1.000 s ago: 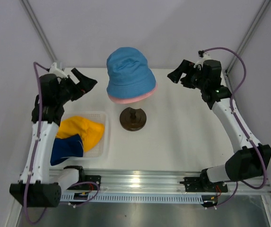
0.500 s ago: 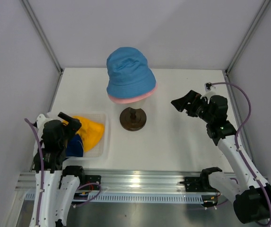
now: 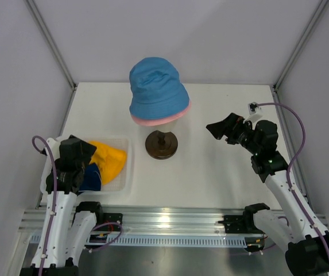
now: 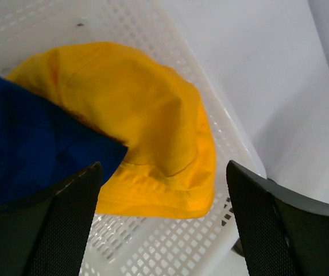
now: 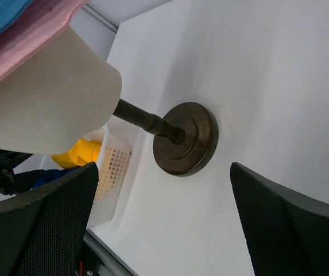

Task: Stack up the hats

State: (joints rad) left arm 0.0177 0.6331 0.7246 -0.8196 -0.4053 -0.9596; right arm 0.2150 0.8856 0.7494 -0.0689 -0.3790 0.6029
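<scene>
**Operator:** Where are the hats, taken from the dark brown round base?

**Spotter:** Two are directly above it. Your light blue hat sits on top of the beige head form, which rises from the base on a dark stem. The pink hat is under the blue one on the same form, with only its brim showing around the lower edge. The other two lie left of the base, in the clear plastic tray on the tabletop. The yellow hat is nearer the base. The dark navy hat is farther left and toward your side, its edge overlapping the yellow one.

**Operator:** And my left end effector?

**Spotter:** It is left of the base, over the tray's left part, and its fingers are spread wide. In the left wrist view the yellow hat fills the gap between them and the navy cloth runs up to one finger. Whether that finger touches the cloth I cannot tell.

**Operator:** The right one?

**Spotter:** Your right end effector is to the right of the base, well apart from it, and turned toward it. Its fingers are spread wide too. The right wrist view shows the base and the stem between them, and the underside of the head form at the upper left.
</scene>
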